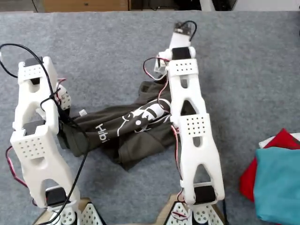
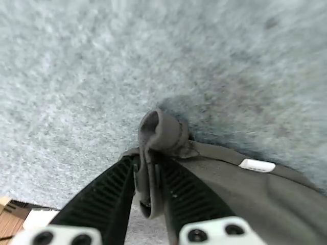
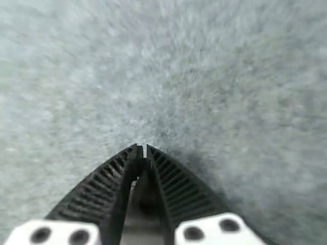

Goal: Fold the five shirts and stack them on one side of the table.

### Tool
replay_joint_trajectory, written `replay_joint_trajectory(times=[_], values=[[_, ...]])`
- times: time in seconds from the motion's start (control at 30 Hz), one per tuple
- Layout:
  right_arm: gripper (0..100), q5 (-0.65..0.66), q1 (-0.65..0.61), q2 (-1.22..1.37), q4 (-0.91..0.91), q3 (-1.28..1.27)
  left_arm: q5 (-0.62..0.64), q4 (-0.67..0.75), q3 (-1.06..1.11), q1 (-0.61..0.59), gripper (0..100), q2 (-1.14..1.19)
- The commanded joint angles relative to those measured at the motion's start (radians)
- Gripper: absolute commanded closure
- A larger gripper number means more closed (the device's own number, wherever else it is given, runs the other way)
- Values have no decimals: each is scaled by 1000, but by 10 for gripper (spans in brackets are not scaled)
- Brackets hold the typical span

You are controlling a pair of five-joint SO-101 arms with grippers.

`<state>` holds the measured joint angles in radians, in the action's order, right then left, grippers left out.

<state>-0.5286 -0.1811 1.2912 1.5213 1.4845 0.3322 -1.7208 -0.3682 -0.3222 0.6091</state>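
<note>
shirt: the dark shirt (image 1: 136,126) lies bunched and twisted around the middle of the table (image 1: 243,70), a bit toward the near edge. It's stretched out between my two arms, not flat at all.
tag: the little white tag (image 2: 257,165) sits on the shirt's edge, at the end closest to the left arm.
left gripper: the left gripper (image 2: 149,159) is clamped on a rolled-up fold of that same edge, just beside the tag. The fold pokes out past the fingertips.
why: my guess is I've got it pinched by the edge there so it can be dragged out flat before folding.
right gripper: the right gripper (image 3: 141,149) has its jaws closed tip to tip over bare table. Something dark sits lower between them, but I can't tell if it's cloth.
shirt vs right arm: the shirt's other end runs under it.
stack: the teal shirt (image 1: 279,187) lies on the red shirt (image 1: 272,150) at the right edge near the near corner, well apart from the dark one.
</note>
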Motion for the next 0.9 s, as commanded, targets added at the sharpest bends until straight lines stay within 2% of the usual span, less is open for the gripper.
replay_joint_trajectory(times=[0.0,0.37,0.87], values=[[993,-5,36,-16,69,191,-6,-35,-167,5,980,-16],[993,38,39,-252,68,183,-6,-38,-520,11,981,-156],[993,32,93,-860,-273,183,-6,-38,-910,9,981,-493]])
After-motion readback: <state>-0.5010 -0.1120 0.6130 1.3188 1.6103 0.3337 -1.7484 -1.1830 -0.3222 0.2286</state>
